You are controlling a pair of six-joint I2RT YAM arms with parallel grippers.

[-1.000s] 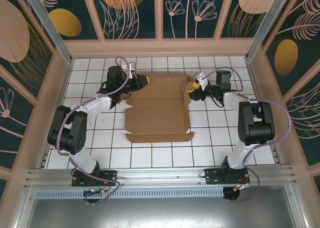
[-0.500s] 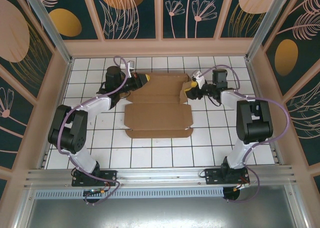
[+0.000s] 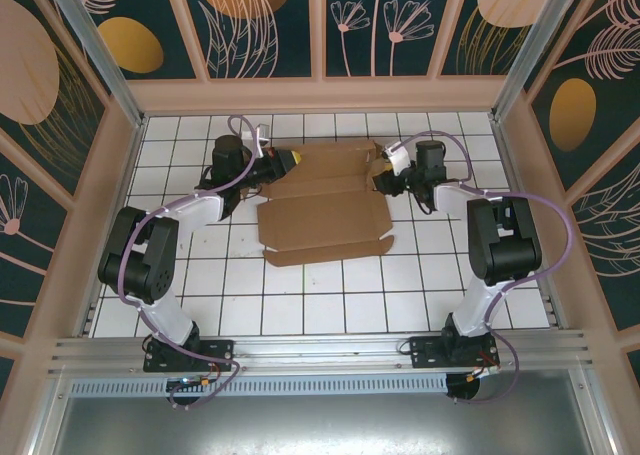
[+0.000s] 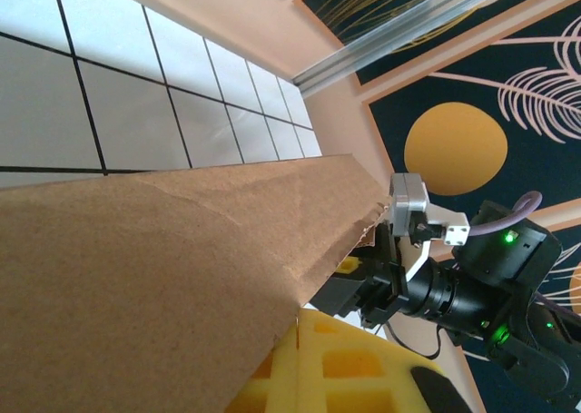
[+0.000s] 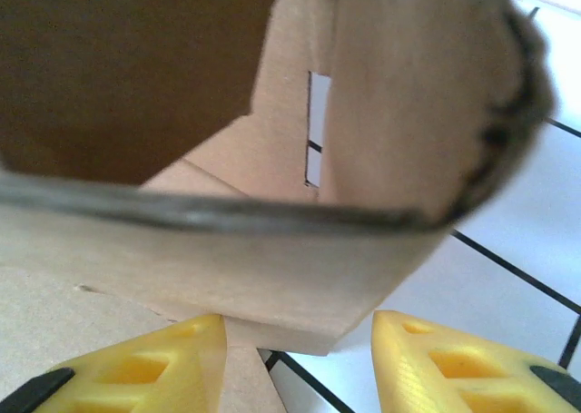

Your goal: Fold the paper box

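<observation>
The paper box (image 3: 325, 215) is a brown cardboard sheet with flaps, lying mid-table with its far part bent upward. My left gripper (image 3: 292, 160) is shut on its far left edge. In the left wrist view the cardboard (image 4: 136, 277) runs into the slit between my yellow pads (image 4: 298, 329), and the right arm's gripper (image 4: 381, 281) shows beyond it. My right gripper (image 3: 382, 180) is at the box's far right corner. In the right wrist view it stands open (image 5: 300, 358), and a raised flap (image 5: 272, 250) hangs between the two yellow fingers (image 5: 154, 363).
The box lies on a white tiled floor (image 3: 330, 305). Pink walls (image 3: 320, 95) close in the back and both sides. A metal rail (image 3: 320, 350) runs along the near edge by the arm bases.
The cardboard has slid and skewed toward the back, its near edge drawn away from the rail. My right gripper has moved left onto the corner flap and narrowed a little. The left stays shut.
</observation>
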